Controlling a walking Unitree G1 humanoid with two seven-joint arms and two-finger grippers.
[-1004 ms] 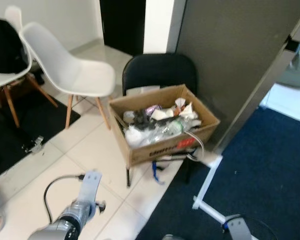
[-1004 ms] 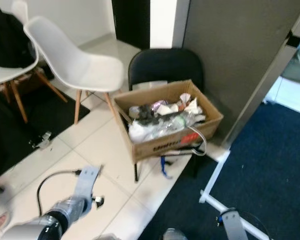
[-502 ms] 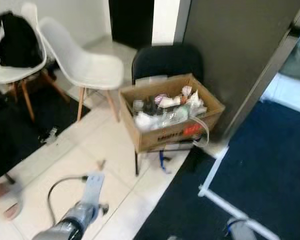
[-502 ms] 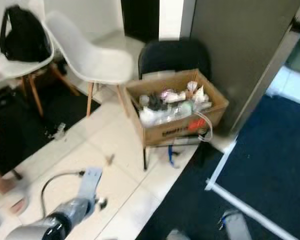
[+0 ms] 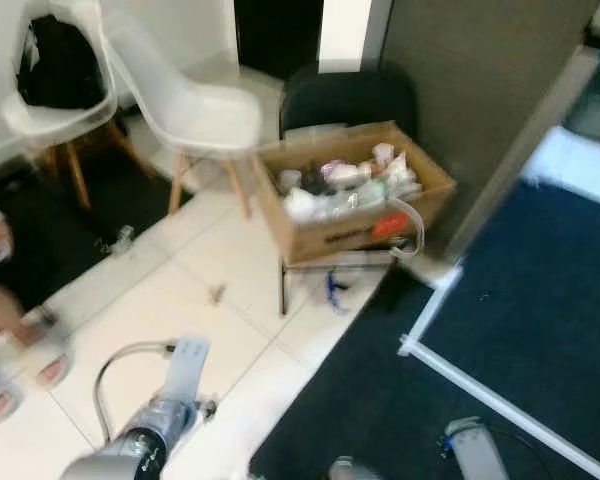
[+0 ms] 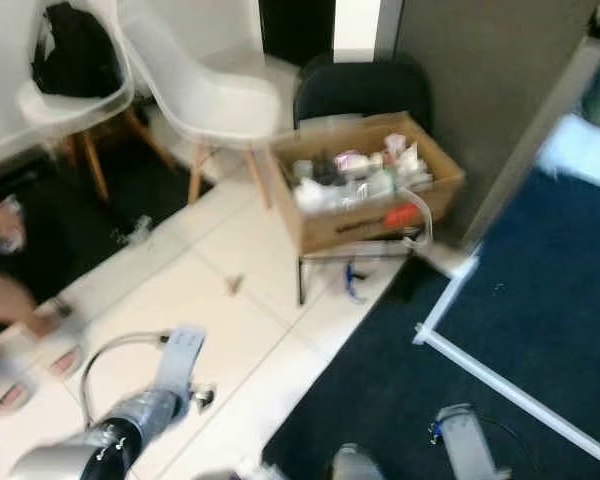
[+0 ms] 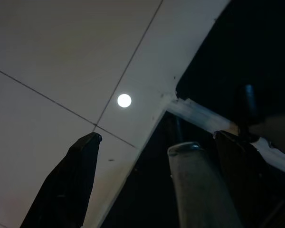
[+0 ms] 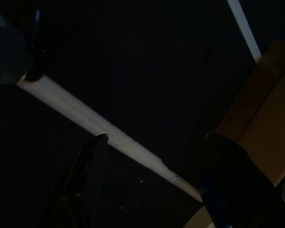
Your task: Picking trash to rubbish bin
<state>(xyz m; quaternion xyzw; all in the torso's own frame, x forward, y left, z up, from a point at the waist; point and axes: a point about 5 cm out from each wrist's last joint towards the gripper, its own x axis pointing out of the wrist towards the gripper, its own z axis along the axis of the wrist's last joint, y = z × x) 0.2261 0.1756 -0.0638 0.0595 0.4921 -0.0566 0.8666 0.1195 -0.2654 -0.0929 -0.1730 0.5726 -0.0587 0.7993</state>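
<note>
Trash (image 5: pixel 348 186) is filling one cardboard box (image 5: pixel 355 230) that is sitting on one black chair (image 5: pixel 348 97). Two white chairs (image 5: pixel 185 100) are standing beside it. One small scrap (image 5: pixel 217 293) is lying on the tile floor (image 5: pixel 180 310). Left gripper (image 7: pixel 156 142) and right gripper (image 8: pixel 154 137) are both hanging with fingers spread apart, gripping nothing.

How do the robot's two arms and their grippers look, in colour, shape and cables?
The left arm is a silver, rounded tube with a flat pale grey wrist plate and a black cable looping out beside it. The right arm ends in a similar grey part with a thin black cable. Each gripper, left and right, has two long, tapering black fingers.
</note>
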